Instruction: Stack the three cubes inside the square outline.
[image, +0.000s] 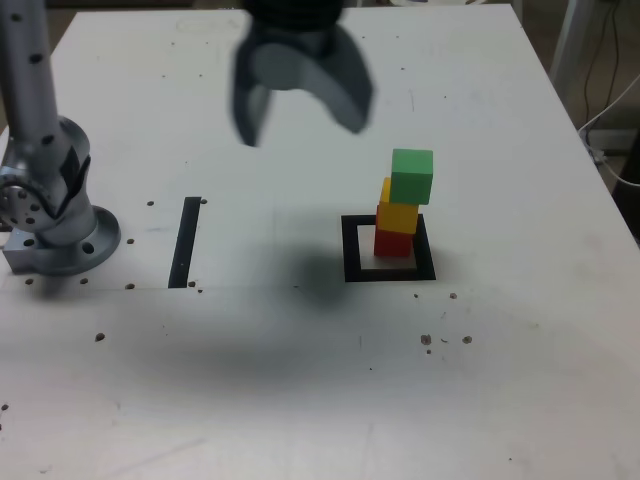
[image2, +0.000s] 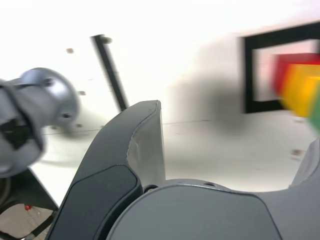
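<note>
A: What's the care now?
B: Judging by the worktop (image: 500, 380), stacking looks done; lift clear without brushing the tower.
A: Where is it?
B: In the square outline (image: 389, 248), well aside from the fingers (image: 300, 105): red cube (image: 393, 243), yellow cube (image: 397, 214), green cube (image: 411, 176) overhanging slightly.
A: Fingers?
B: Spread wide; holding nothing.

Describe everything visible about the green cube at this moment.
The green cube is a small, solid-coloured, matte block topping the stack, resting on the yellow cube, which sits on the red cube inside the square outline. It sits upright but offset toward the exterior view's right, overhanging the yellow cube. Nothing else touches it; the open gripper hangs apart from it, toward the exterior view's left.
</note>
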